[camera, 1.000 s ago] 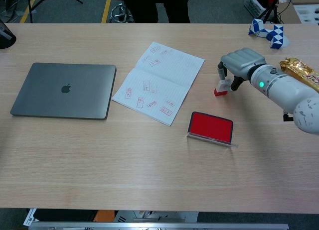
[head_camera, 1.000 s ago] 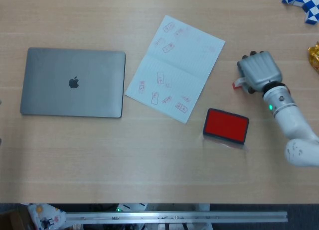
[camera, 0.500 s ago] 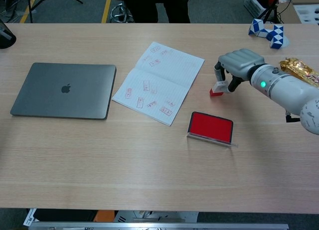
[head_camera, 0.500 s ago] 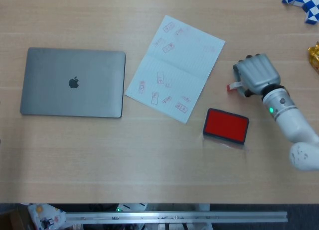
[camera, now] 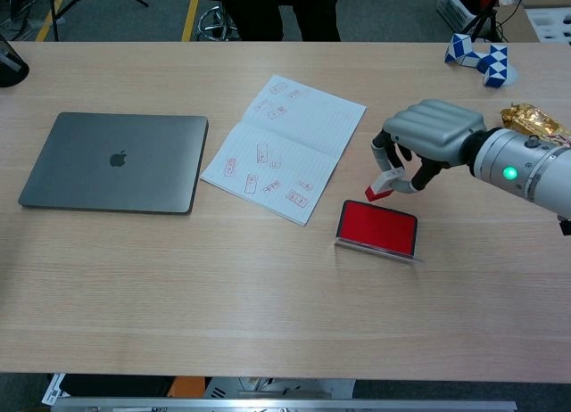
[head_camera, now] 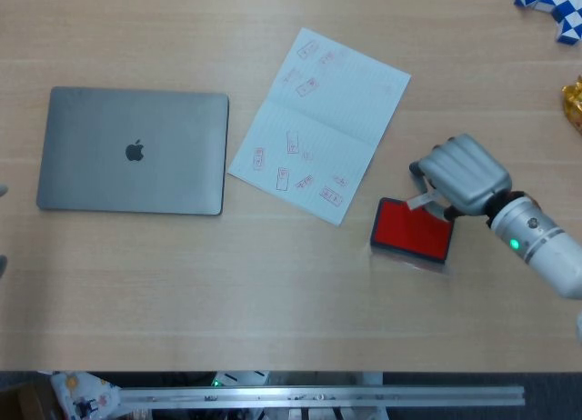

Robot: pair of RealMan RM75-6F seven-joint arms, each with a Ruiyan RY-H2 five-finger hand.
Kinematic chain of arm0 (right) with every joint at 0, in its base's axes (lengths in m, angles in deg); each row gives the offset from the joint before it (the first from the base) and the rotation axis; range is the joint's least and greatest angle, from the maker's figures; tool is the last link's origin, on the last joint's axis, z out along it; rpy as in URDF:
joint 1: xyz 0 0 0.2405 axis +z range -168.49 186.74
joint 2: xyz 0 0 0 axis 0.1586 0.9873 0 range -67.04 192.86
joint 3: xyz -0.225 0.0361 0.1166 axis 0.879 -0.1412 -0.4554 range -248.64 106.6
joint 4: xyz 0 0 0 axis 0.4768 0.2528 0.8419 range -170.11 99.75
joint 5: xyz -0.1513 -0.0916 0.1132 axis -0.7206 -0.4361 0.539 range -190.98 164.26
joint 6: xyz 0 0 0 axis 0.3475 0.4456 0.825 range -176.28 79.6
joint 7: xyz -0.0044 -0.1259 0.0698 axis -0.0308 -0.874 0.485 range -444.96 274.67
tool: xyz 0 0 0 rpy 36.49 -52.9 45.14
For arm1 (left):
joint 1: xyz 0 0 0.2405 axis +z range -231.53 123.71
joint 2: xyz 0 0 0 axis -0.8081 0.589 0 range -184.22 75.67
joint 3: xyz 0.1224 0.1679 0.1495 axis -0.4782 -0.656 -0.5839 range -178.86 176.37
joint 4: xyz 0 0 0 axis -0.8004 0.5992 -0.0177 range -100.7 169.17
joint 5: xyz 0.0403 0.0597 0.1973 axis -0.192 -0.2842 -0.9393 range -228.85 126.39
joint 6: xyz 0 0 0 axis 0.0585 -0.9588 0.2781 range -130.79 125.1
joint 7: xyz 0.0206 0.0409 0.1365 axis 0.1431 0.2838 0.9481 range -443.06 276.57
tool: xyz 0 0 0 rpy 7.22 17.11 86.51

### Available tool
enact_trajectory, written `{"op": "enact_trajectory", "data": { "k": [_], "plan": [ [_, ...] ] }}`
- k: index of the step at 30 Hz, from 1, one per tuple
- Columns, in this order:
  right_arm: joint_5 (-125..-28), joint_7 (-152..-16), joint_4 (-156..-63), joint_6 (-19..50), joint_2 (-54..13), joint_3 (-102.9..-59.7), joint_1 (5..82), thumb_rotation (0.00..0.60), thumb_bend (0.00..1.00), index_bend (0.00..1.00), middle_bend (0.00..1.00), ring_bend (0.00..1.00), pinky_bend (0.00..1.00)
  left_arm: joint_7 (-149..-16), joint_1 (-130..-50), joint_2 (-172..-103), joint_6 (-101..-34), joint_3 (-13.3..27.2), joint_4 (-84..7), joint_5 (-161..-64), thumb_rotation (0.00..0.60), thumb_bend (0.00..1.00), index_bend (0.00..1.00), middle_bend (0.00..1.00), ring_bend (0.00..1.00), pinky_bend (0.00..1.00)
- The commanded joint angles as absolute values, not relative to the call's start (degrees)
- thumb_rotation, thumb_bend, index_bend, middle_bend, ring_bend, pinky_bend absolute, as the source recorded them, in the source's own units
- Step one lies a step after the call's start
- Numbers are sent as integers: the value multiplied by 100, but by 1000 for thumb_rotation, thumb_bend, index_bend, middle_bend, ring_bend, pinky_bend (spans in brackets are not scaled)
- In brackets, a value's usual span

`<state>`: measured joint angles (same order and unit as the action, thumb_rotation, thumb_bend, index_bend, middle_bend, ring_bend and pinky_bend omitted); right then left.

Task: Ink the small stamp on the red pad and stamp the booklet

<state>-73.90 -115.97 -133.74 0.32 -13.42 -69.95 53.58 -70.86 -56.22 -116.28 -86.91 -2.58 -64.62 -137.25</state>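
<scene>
Red-tipped stamp (camera: 382, 185) pinched in right hand (camera: 426, 144).

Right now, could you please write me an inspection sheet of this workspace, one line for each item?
Surface: wooden table, bare in front.
Job's things: small stamp held tilted above red pad; open booklet already carries red stamp marks.
Clutter: closed laptop, blue-white puzzle toy, gold wrapper.
Hands: right hand pinches the stamp; left hand's fingertips just in view.
Cables: black ones beyond the table's far edge.
Surroundings: chair base behind the table.
</scene>
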Motion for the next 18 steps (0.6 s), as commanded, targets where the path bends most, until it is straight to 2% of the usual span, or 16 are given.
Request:
{"op": "enact_trajectory", "data": {
  "k": [1,10,18],
  "plan": [
    [-7433,-11586,-13475,-92,-1267,-6906,5368,600,487,783,640,554,536,-7092,-5604,-11620,-8708,-262,-6461,-13717,600,203,208,212,245,149],
    [-7221,-12027,-13566,-227,-1252,-6750,5537,600,513,823,677,603,545,-7093,-5574,-11618,-8707,-277,-6444,-13685,600,203,208,212,245,149],
    [-6870,-12395,-13367,-275,-1504,-6620,5678,600,517,836,687,608,549,-7138,-5565,-11628,-8659,-282,-6391,-13626,600,203,208,212,245,149]
  ]
}}
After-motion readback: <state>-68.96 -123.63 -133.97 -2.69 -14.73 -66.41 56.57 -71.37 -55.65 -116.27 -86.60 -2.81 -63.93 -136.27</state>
